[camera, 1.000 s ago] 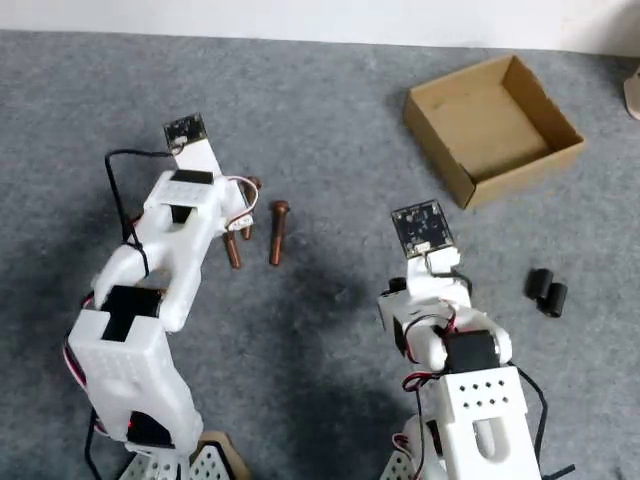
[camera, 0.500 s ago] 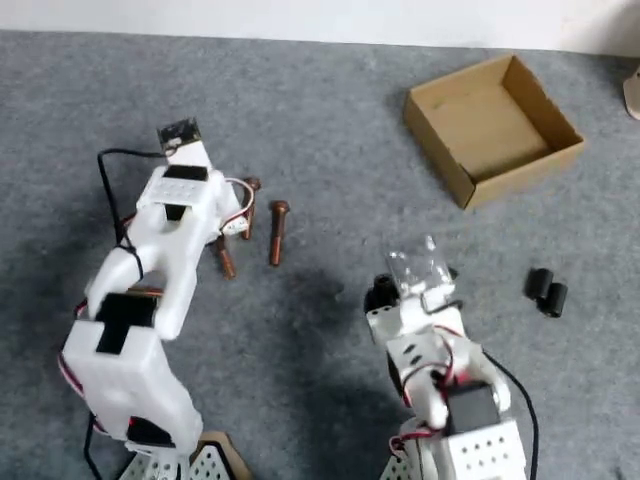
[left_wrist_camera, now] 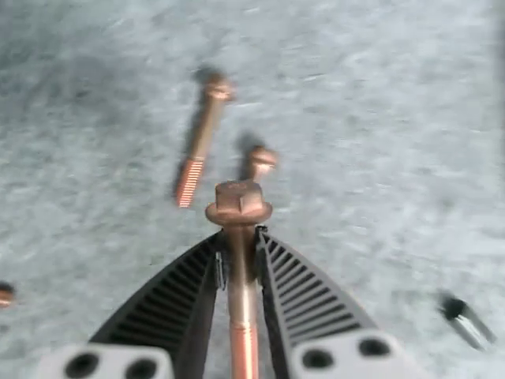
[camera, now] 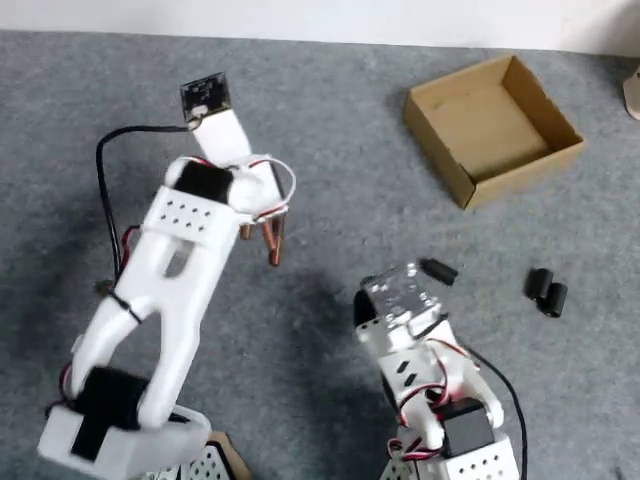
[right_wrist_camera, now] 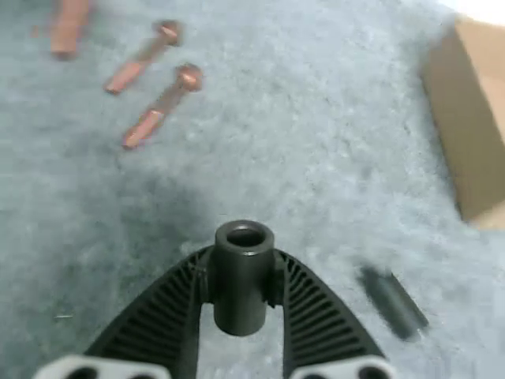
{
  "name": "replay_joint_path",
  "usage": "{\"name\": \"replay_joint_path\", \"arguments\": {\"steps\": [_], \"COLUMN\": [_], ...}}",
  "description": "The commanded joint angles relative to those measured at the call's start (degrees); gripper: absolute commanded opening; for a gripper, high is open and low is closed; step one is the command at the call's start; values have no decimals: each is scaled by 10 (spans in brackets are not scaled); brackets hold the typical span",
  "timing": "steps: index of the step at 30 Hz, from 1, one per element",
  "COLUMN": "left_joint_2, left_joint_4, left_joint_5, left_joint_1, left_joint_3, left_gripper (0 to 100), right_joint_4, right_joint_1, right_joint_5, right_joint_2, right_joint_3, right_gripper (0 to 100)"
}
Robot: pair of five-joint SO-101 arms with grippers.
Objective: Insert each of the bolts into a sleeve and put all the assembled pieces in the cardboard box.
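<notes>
In the left wrist view my left gripper (left_wrist_camera: 239, 241) is shut on a copper bolt (left_wrist_camera: 239, 207), head pointing away, held above the grey carpet. Two more bolts (left_wrist_camera: 201, 138) (left_wrist_camera: 259, 162) lie below it. From above, the left gripper (camera: 262, 212) hangs over a loose bolt (camera: 276, 243). My right gripper (right_wrist_camera: 241, 272) is shut on a black sleeve (right_wrist_camera: 243, 260), its open bore facing up. From above, the right gripper (camera: 395, 288) is mid-table. Another sleeve (camera: 437, 270) (right_wrist_camera: 393, 300) lies just beside it. The cardboard box (camera: 470, 180) stands empty at the far right.
Two black sleeves (camera: 547, 292) lie together at the right, nearer than the box. Loose bolts (right_wrist_camera: 162, 106) (right_wrist_camera: 142, 57) show on the carpet ahead of the right gripper. A box wall (right_wrist_camera: 473, 126) shows in the right wrist view. Open carpet lies between the arms.
The left arm has risen and swung toward the table's middle with a bolt in its gripper. The right arm has tipped up and drawn back; a sleeve now shows on the carpet beside it.
</notes>
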Motion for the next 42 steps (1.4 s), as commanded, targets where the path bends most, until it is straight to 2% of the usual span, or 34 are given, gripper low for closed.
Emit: {"name": "replay_joint_path", "arguments": {"steps": [1,6,15,20,27,35,42], "left_joint_2": [-69,-110,-242,-299,-331,-332,-327], "left_joint_4": [3,-24,-273,-354,-371,-371,-371], "left_joint_5": [6,23,1,-1,90,104,104], "left_joint_1": [36,65,74,76,101,160,161], "left_joint_3": [-13,26,259,327,351,351,353], "left_gripper": [5,5,5,5,5,5,5], "right_joint_4": [-13,-63,-187,-226,-227,-227,-228], "right_joint_1": [-56,-65,-47,-34,-34,-34,-34], "right_joint_5": [15,14,18,15,15,14,14], "right_joint_2": [-7,-7,-7,-7,-7,-7,-7], "right_joint_3": [7,12,59,81,85,95,98], "right_gripper": [5,5,5,5,5,5,5]}}
